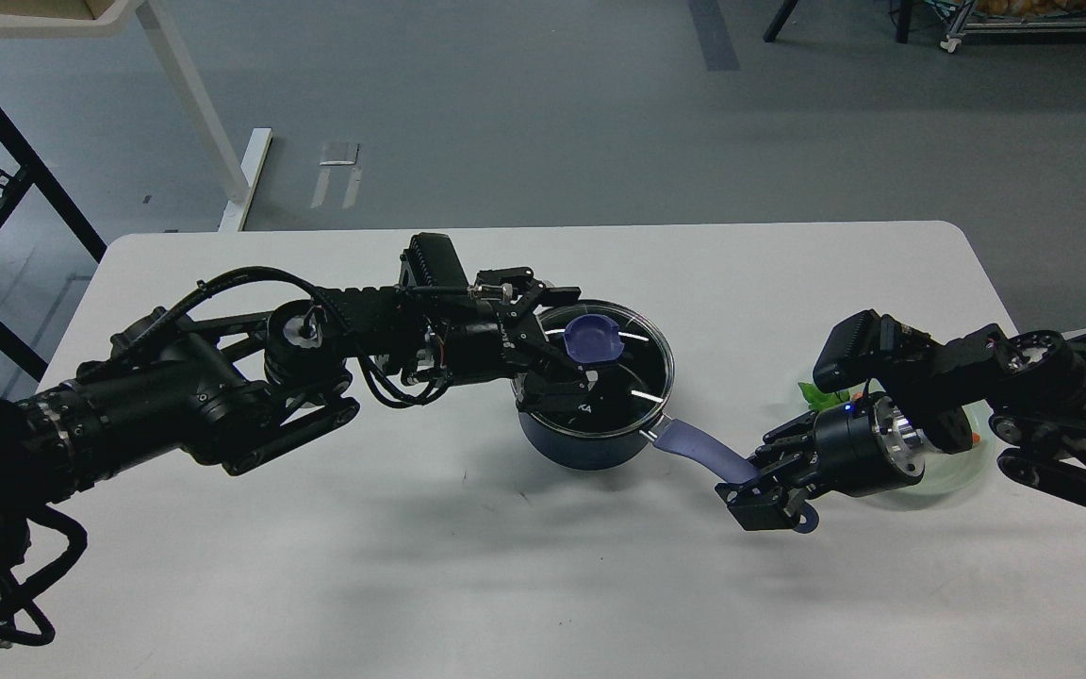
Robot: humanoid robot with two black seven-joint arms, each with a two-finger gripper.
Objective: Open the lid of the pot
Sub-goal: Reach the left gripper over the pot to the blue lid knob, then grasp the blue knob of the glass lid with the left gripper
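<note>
**A:** Grey floor all round, and a white bench [336, 585] carrying everything. What sits on it?

**B:** Near the middle, the pot [581, 443], its lavender handle [699, 453] running out toward the right arm. Its lid [604, 368] rests on top, and it looks seated flat on the rim.

**A:** And the arms?

**B:** The left gripper [567, 354] reaches in over the lid, jaws spread either side of the purple knob [593, 339], one finger behind it and one in front on the glass. They look open around it, not yet pinching. The right gripper [769, 486] has its jaws closed on the far end of the handle, pinning the pot.

**A:** How will the lid handle?

**B:** I'd judge it stiff, fairly light, and breakable: glass with a thin metal rim, slick to the touch. The knob is the only sound place to take hold; the dome would slide out of the jaws.

**A:** Anything else nearby?

**B:** A pale green plate [967, 467] behind the right wrist, mostly hidden, with something green [821, 396] beside it.
</note>
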